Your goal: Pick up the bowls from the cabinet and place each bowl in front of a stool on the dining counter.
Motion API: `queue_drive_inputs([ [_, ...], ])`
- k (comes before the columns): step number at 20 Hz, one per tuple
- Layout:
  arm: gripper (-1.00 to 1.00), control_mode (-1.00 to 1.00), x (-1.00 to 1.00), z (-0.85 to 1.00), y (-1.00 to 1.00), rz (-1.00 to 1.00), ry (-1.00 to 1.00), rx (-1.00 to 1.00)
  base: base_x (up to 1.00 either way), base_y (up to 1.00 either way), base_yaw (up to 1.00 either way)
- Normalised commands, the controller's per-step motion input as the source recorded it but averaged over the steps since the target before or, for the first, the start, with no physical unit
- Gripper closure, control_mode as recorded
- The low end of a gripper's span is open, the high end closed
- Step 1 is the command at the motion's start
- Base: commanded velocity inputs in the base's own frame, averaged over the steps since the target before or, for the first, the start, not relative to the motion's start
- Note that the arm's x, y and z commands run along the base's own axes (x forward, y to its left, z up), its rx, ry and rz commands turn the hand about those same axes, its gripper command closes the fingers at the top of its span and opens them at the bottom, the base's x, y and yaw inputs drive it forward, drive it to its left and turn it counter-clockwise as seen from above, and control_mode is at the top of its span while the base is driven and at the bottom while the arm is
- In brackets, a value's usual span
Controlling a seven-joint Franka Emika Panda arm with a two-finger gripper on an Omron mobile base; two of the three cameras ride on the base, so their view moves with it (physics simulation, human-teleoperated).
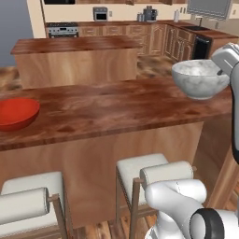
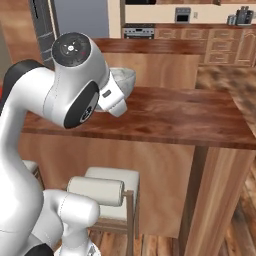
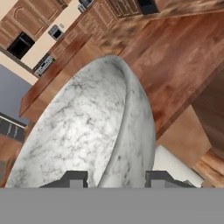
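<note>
Hovering above right end of dining counter (image 1: 116,107), marbled bowl (image 1: 200,78) is held by its rim in gripper (image 3: 117,178), jaws partly closed, one finger inside, one outside. Red bowl (image 1: 16,113) is set on counter's left end, behind left stool (image 1: 32,198).

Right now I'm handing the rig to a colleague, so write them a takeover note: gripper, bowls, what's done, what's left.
Gripper: shut on the rim of the grey-white marbled stone-look bowl, one finger inside, one outside, bowl held above the right end of the dark reddish-brown wood-grain dining counter.
Glossy red shallow bowl: resting on the counter's left end, above the left pale cushioned stool.
Done: red bowl placed.
Left: set the marbled bowl down in front of the right pale cushioned stool, then release.
</note>
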Motion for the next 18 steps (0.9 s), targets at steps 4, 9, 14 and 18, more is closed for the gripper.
queue_drive_inputs([
  [4,1.00,1.00,0.00,0.00,0.00,0.00,0.00,0.00,0.99,-0.04,0.00],
  [9,1.00,1.00,0.00,0.00,0.00,0.00,0.00,0.00,0.68,0.00,0.06],
  [14,1.00,1.00,0.00,0.00,0.00,0.00,0.00,0.00,0.44,0.00,0.21],
  [18,1.00,1.00,0.00,0.00,0.00,0.00,0.00,0.00,0.45,0.00,0.33],
])
